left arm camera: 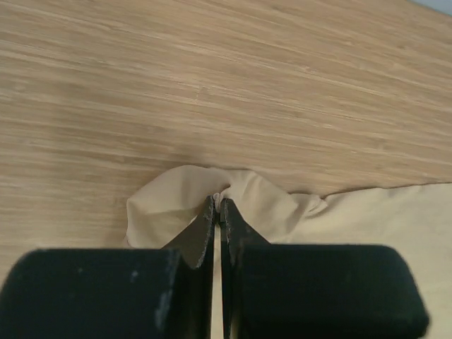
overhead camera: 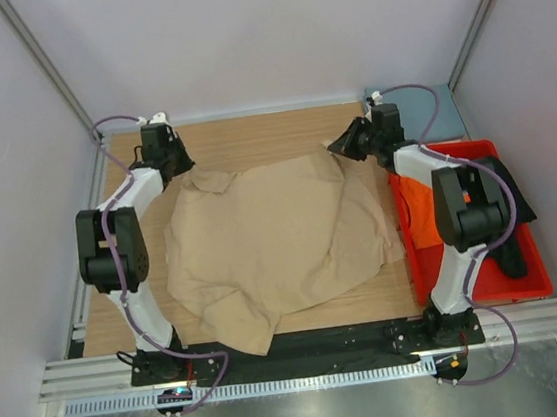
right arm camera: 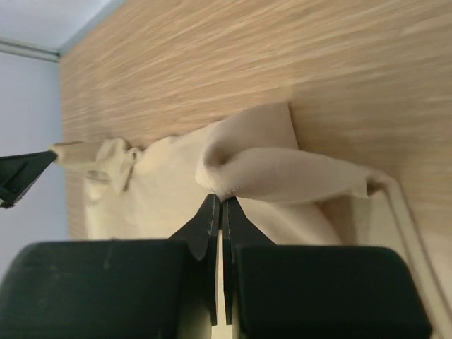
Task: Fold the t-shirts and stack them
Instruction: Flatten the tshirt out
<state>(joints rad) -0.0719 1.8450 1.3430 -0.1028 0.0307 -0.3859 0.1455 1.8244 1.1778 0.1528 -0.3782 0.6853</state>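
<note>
Seen from above, a tan-beige soft cloth t-shirt [overhead camera: 282,238] lies rumpled across the middle of the wood-grain table [overhead camera: 250,136]. Its two far corners are drawn toward the upper left and upper right of the frame, where the left gripper [overhead camera: 177,166] and right gripper [overhead camera: 344,146] sit, too small there to judge. The wrist views settle it. In the left one, black fingers [left arm camera: 205,229] are pressed together on a bunched fold of the tan cloth at centre frame. In the right one, the fingers [right arm camera: 206,222] are likewise clamped on a rolled edge of it. Only the overhead view takes in the red plastic bin [overhead camera: 500,296] at the right. An orange cloth shirt [overhead camera: 418,215] lies inside, partly hidden by the right arm [overhead camera: 470,207].
</note>
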